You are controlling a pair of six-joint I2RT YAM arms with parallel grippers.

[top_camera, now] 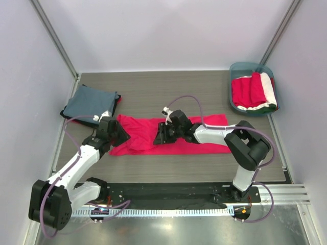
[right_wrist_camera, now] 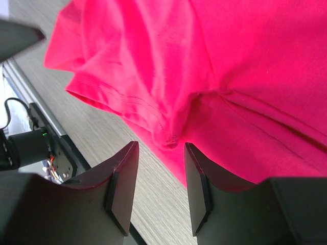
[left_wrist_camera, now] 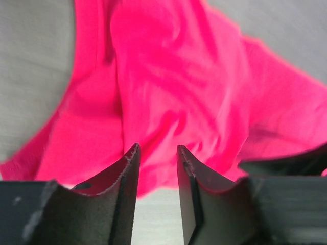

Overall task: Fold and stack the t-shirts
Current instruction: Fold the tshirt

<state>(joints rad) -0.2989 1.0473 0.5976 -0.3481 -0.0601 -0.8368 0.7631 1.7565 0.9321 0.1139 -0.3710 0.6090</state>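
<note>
two grippers hang low over the crimson t-shirt (top_camera: 145, 133), stretched flat across the middle of the bench (top_camera: 168, 92): left gripper (top_camera: 120, 133) at its left end, right gripper (top_camera: 162, 133) near its centre, both slightly spread, holding nothing. a folded blue-grey t-shirt (top_camera: 91, 102) lies far left; red and white ones (top_camera: 253, 92) fill the teal tub (top_camera: 249, 64).

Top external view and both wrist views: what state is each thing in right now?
crimson t-shirt: spread in a long strip across the table, rumpled at its left end.
blue-grey t-shirt: folded, lying at the far left corner.
red and white shirts: bundled inside the teal tub, far right.
left gripper: open, over the crimson t-shirt's left end.
right gripper: open, over the crimson t-shirt's hem.
</note>
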